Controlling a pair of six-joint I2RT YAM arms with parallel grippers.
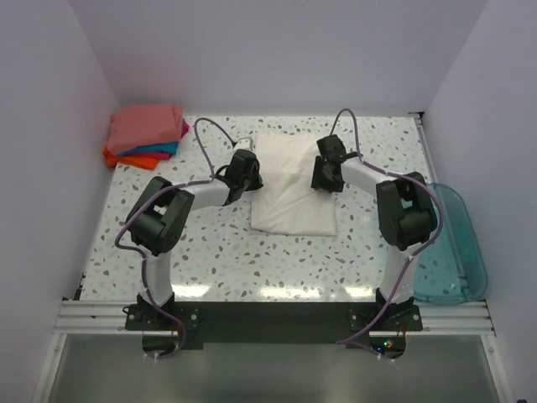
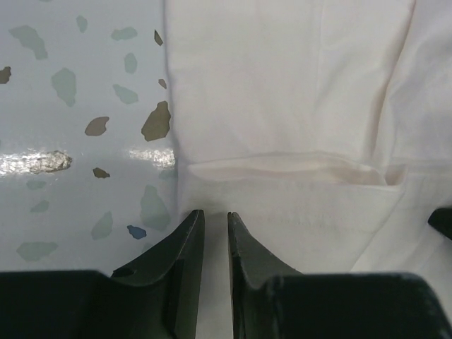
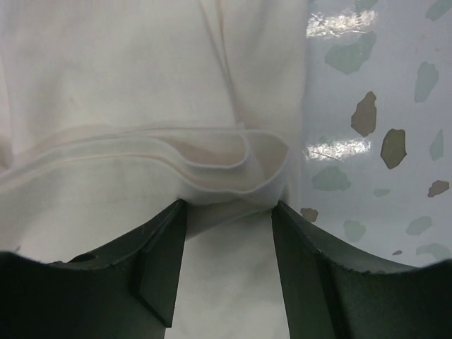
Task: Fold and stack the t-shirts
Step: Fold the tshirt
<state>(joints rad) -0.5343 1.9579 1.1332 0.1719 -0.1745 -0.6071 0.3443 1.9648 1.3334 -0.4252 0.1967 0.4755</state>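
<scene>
The white t-shirt (image 1: 294, 197) lies partly folded in the middle of the desk (image 1: 218, 252), nearer the far edge, with an arm at each side of it. The folded stack of shirts (image 1: 147, 134), pink on top with teal and orange beneath, sits in the far left corner.

The shirt is light, limp cloth, so it will likely sag and slide unless both sides are lifted together. The layered side edges look like the best places to pinch, taking all the layers at once.

The left gripper (image 2: 215, 222) is at the shirt's left edge, jaws nearly together with only a slit between. I cannot tell if cloth is caught in it. The right gripper (image 3: 229, 212) stands about half apart, its fingers either side of the stacked fold at the right edge (touching, it seems). Whether it squeezes, I cannot tell.

No print shows on the shirt, and sleeves and collar are hard to make out.
</scene>
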